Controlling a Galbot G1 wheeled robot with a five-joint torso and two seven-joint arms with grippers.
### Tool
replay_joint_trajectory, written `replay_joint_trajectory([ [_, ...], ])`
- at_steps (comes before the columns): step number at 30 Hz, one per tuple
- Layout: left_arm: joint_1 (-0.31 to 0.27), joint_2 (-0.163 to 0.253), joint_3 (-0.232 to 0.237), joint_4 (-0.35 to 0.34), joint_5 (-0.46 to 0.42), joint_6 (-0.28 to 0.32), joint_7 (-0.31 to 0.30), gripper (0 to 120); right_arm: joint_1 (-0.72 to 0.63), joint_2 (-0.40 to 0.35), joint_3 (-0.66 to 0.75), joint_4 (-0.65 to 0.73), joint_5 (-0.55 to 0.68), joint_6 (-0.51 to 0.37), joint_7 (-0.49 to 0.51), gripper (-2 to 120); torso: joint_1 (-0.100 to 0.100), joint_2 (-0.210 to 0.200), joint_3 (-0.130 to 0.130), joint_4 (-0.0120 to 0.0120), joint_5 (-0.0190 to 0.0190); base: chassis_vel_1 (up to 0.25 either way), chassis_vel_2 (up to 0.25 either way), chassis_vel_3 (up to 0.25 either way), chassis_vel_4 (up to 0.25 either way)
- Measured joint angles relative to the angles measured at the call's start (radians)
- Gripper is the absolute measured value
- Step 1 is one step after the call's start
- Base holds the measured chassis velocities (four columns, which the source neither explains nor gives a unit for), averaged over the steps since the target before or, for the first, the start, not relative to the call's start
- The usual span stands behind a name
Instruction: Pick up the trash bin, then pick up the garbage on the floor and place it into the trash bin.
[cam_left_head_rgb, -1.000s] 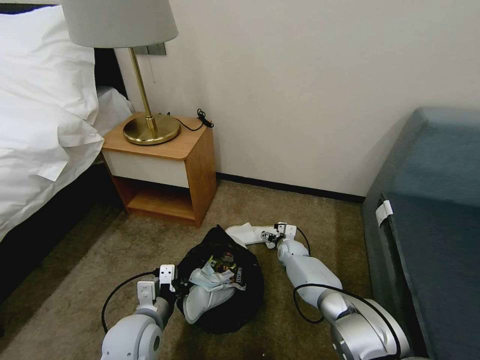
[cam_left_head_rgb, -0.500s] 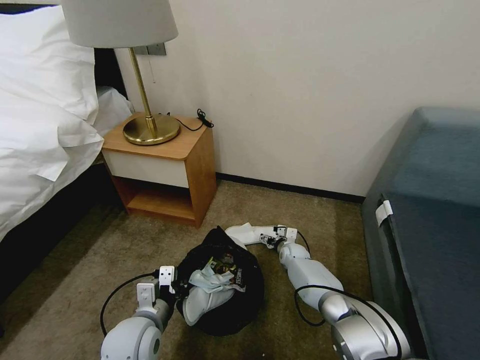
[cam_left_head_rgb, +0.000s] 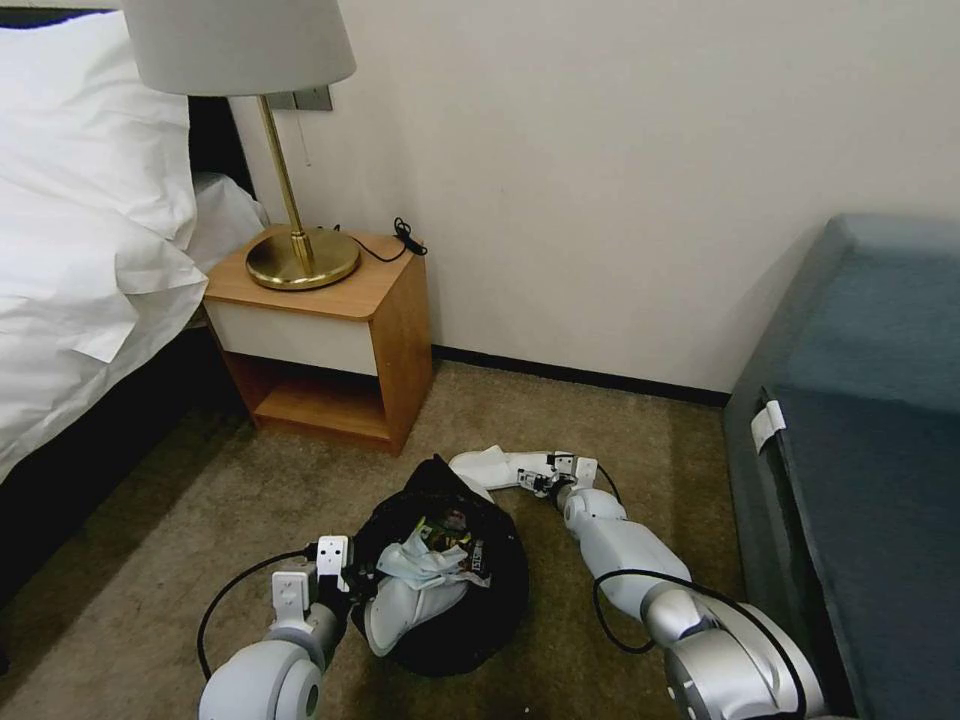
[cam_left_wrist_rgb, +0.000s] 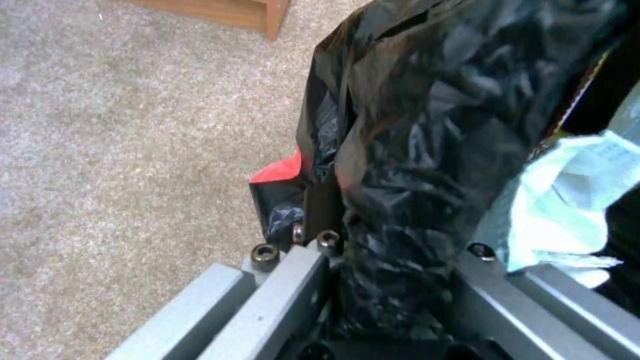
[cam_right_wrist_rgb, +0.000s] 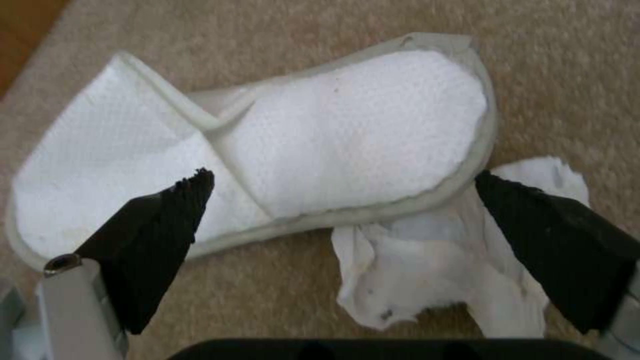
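On the carpet between nightstand (cam_left_head_rgb: 330, 330) and blue sofa (cam_left_head_rgb: 860, 420): trash bin (cam_left_head_rgb: 445, 585) sits just in front of the robot, black liner crinkled, mouth facing up. Left claw (cam_left_wrist_rgb: 373, 280) clenched on the bin's bagged rim, near-left side of the bin. Bin contents: one white slipper (cam_left_head_rgb: 410, 605), crumpled tissue (cam_left_head_rgb: 425, 560), some wrappers on top. Second white slipper (cam_right_wrist_rgb: 267, 160) lies flat on the carpet just past the bin's far edge, toward the wall. Right claw (cam_right_wrist_rgb: 340, 200) released, fingers (cam_right_wrist_rgb: 160, 235) spread wide, hovering low over that slipper; one fingertip over the strap end, the other beside the heel end. Crumpled white tissue (cam_right_wrist_rgb: 440, 265) on the carpet touching the slipper's edge, under the claw. Red item (cam_left_wrist_rgb: 280, 172) peeks out beside the liner in left wrist view, can't tell what it is.
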Motion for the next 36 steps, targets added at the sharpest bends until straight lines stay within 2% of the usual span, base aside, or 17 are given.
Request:
replay_joint_trajectory([
  [9,0.012,-0.001,0.000,-0.003,0.006,-0.003,0.003,0,0.010,0.000,0.002,-0.017,0.000,0.023,-0.034,100,0.000,0.000,0.000,0.0000,0.0000,0.000,0.000,0.000,0.000],
  [25,0.013,0.003,-0.002,-0.011,0.005,-0.003,0.005,0,0.007,-0.003,0.005,-0.021,-0.004,0.026,-0.014,100,0.000,0.000,0.000,0.0001,0.0000,0.000,0.000,0.000,0.000],
  [32,0.012,0.007,-0.005,-0.012,0.001,-0.004,0.006,0,-0.015,-0.017,0.005,-0.024,-0.117,0.014,0.047,100,0.000,0.000,0.000,0.0000,0.0001,0.000,0.000,0.000,0.000],
  [36,0.011,0.008,-0.006,-0.012,0.000,-0.005,0.006,0,-0.017,-0.019,0.005,-0.025,-0.138,0.012,0.054,100,0.000,0.000,0.000,-0.0001,0.0001,0.000,0.000,0.000,0.000],
])
